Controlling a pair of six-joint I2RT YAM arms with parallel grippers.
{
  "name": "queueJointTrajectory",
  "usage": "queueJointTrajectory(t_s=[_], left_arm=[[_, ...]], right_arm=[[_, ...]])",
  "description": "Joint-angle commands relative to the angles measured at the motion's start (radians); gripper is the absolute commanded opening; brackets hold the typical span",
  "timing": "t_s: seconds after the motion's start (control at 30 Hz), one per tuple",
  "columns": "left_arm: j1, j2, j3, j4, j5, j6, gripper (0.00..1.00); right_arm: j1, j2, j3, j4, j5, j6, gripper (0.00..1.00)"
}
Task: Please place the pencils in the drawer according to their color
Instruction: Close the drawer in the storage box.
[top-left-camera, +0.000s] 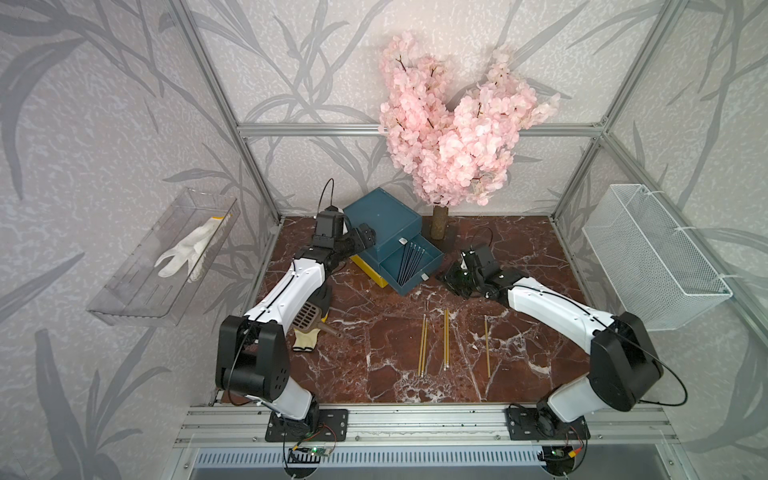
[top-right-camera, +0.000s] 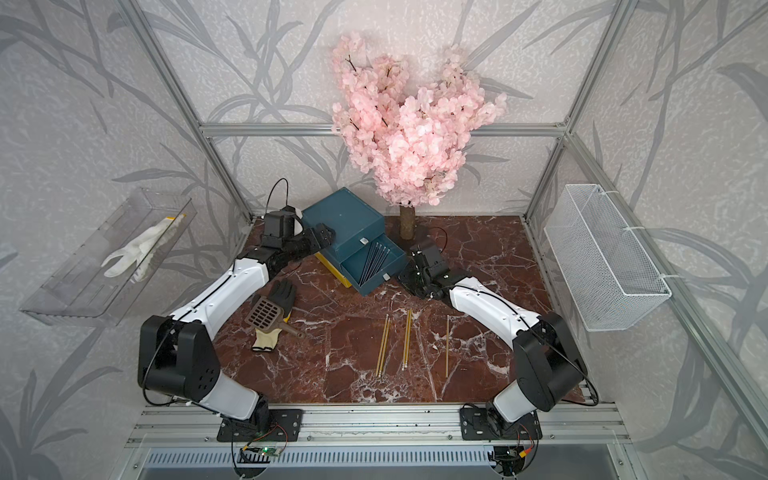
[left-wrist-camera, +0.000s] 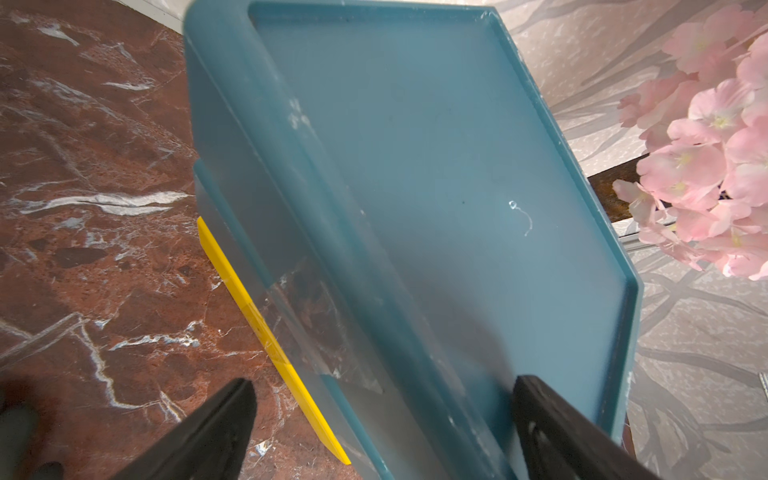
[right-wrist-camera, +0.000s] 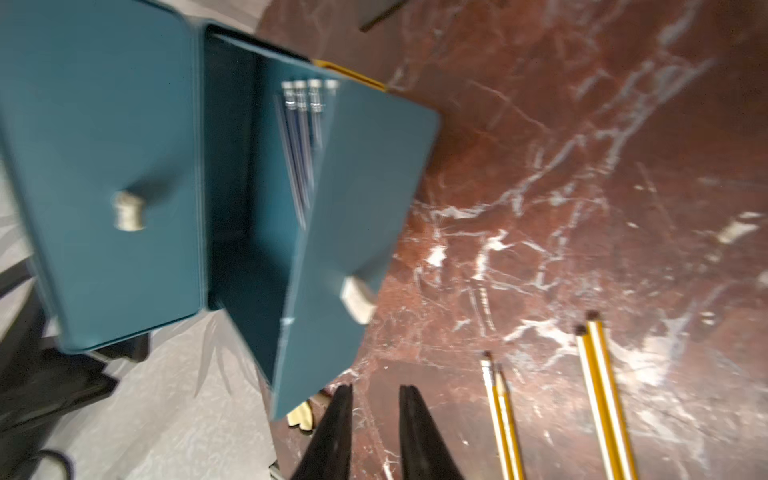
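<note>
**Dark pencils in the open drawer, five yellow ones on the table**

At the back of the marble table (top-left-camera: 519, 257), left of centre, stands the drawer chest (top-left-camera: 380, 216), one teal cube with three drawers. The top drawer (top-left-camera: 390, 249) is pushed in. The middle drawer (top-left-camera: 432, 259) is pulled well out and holds a fan of dark pencils (top-left-camera: 411, 262). There seem to be about five in both top views, while the blurred right wrist view shows only four pale ends. The bottom drawer (top-left-camera: 368, 270) shows as a yellow strip beneath them.

Five yellow pencils lie on the bare table nearer the robot, roughly parallel. There is one close pair (top-left-camera: 423, 345), a second pair (top-left-camera: 446, 338) and a single one (top-left-camera: 486, 345) to the right.

The left gripper (top-left-camera: 363, 237) sits at the chest's left top edge with its jaws spread wide. One finger is over the lid, the other is beside the side wall, and nothing is clamped. The right gripper (right-wrist-camera: 376, 395) hangs just beside the pulled-out drawer's front corner, near its white tab (top-left-camera: 424, 276). Its jaws are parted only narrowly and hold nothing.

Further out, one brown slotted scoop (top-right-camera: 266, 311) lies on one dark-and-cream glove (top-right-camera: 284, 291) by the left arm. One white glove (top-left-camera: 187, 249) lies in a clear tray (top-left-camera: 137, 307) on the left wall, and one white wire basket (top-left-camera: 656, 257) hangs on the right wall. One pink blossom tree (top-left-camera: 453, 124) stands behind the chest.
</note>
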Motion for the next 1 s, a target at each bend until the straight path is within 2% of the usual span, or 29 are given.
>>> queueJointTrajectory(t_s=[0.0,0.07,0.2,0.63,0.97], left_arm=[[0.000,0.067,-0.039,-0.229,-0.079,0.053,1.00],[0.000,0.069,-0.042,-0.228,-0.072,0.056,1.00],[0.000,0.068,-0.044,-0.233,-0.072,0.061,1.00],[-0.001,0.069,-0.072,-0.224,-0.054,0.064,1.00],[-0.004,0.070,-0.095,-0.210,-0.049,0.060,1.00]], right_arm=[[-0.010,0.021,-0.044,0.140,-0.016,0.079,0.05],[-0.010,0.060,-0.038,0.171,-0.034,0.085,0.00],[-0.006,0.151,0.023,0.212,-0.067,0.102,0.00],[0.036,0.457,0.367,0.212,-0.107,0.143,0.00],[0.045,0.573,0.450,0.279,-0.108,0.213,0.00]])
